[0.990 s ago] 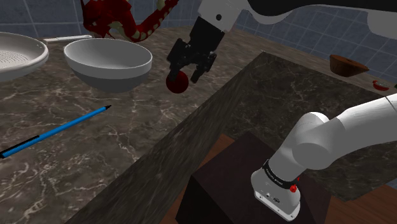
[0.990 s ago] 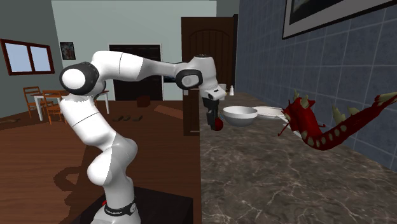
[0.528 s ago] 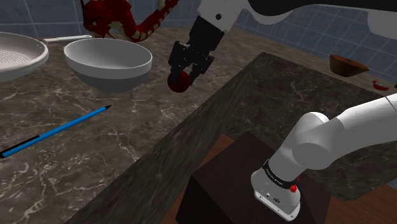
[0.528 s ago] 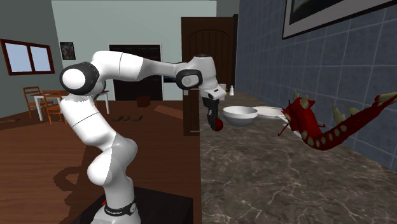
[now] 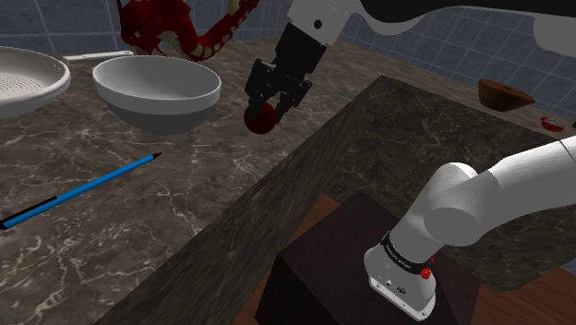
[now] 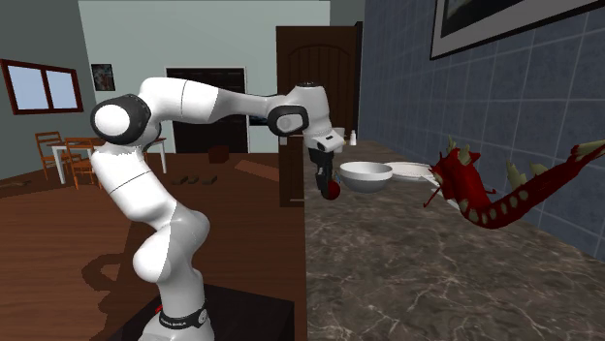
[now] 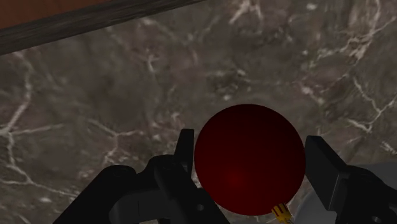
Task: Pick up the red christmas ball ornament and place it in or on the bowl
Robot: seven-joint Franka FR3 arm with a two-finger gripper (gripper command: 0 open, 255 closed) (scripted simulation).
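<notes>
The red ball ornament (image 5: 260,119) is low over the dark marble counter (image 5: 138,222), near its edge, and I cannot tell whether it touches the stone. My black gripper (image 5: 266,109) comes down on it from above and is shut on it. In the wrist view the ornament (image 7: 249,159) sits clasped between the two fingers (image 7: 184,147) of the gripper (image 7: 251,151), its small gold cap pointing back toward the hand. The white bowl (image 5: 157,113) stands upright and holds nothing, a short way toward the shoulder view's left. In the second exterior view the ornament (image 6: 333,191) hangs under the gripper (image 6: 327,184), in front of the bowl (image 6: 365,178).
A blue pen (image 5: 85,189) lies on the counter nearer the camera. A white perforated dish (image 5: 28,78) stands left of the bowl. A red dragon toy (image 5: 175,28) (image 6: 494,194) lies by the tiled wall. The counter edge (image 5: 277,175) runs just beside the ornament.
One second ago the fingers stood wide apart around the ornament; they have since closed onto it. Arm and ornament have barely moved.
</notes>
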